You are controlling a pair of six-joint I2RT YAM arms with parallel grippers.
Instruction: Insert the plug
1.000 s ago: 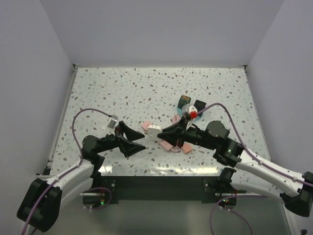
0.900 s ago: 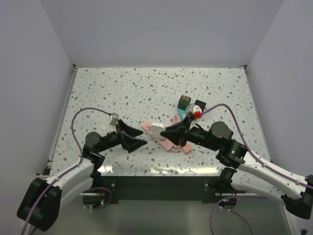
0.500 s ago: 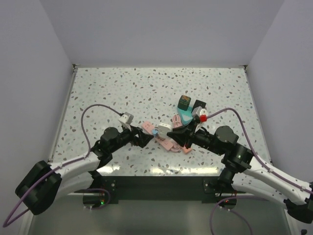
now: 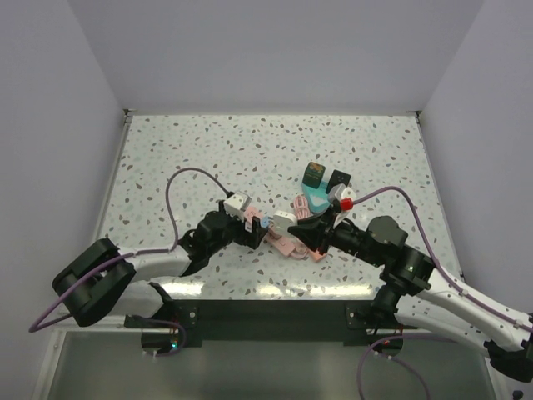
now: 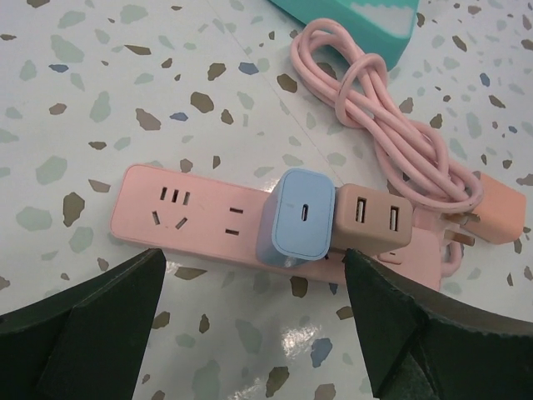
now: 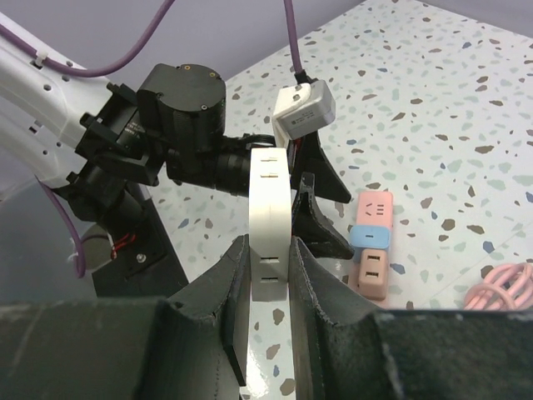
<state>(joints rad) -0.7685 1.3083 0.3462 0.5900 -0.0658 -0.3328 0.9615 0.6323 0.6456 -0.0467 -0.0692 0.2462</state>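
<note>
near the middle of the table, my right gripper is clamped on the off-white plug, up in the air by the pink power strip. my left gripper is spread wide over it. plug's grabbed, not in a socket yet i reckon.

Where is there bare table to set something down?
The far half of the table, beyond the teal block, is bare, as is its left edge. Near centre is crowded: pink power strip, coiled cable, left gripper, right gripper holding the plug.
</note>
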